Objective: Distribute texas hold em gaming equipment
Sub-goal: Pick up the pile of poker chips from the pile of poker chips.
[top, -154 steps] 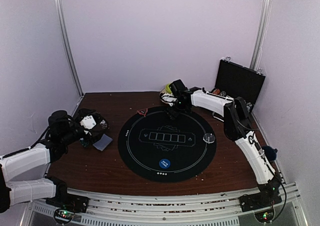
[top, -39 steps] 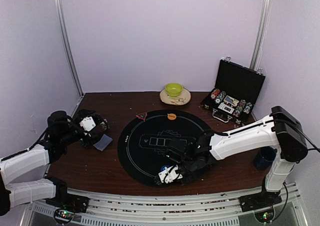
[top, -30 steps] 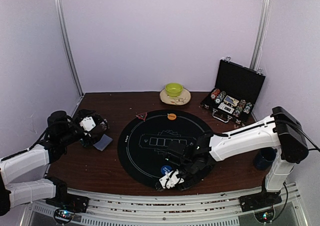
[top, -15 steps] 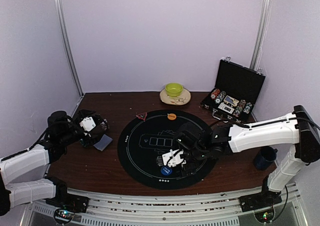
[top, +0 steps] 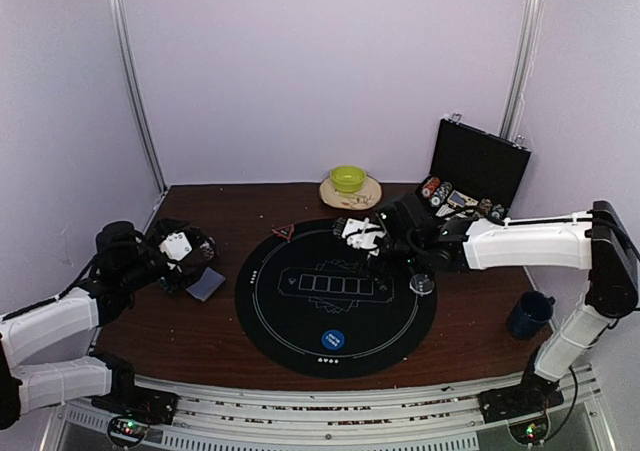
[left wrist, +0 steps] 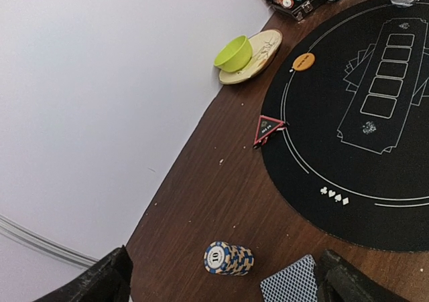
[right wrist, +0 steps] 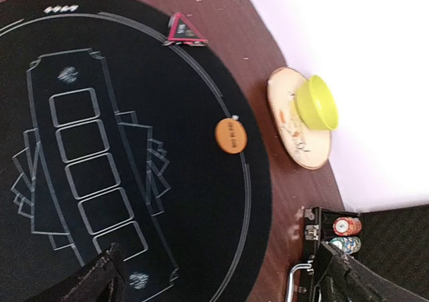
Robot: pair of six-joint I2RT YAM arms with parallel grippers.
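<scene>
We are holding the right claw [top: 357, 231] wide open and empty over the far rim of the mat [top: 290, 311], open mat lying on its near side. The orange disc [right wrist: 231, 135] is sitting just under it, hidden in the top view; the red triangle marker [right wrist: 184, 31] is lying to its left. Our left claw [top: 190, 254] is gaping too, above a chip stack [left wrist: 228, 258] and a frame-cut card [left wrist: 289, 288]. The green bowl [top: 348, 178] is standing beyond the right claw, the chip case [top: 470, 186] crowding its right.

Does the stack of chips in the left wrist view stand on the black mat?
No, the chip stack stands on the bare wood table, outside the edge of the mat.
</scene>
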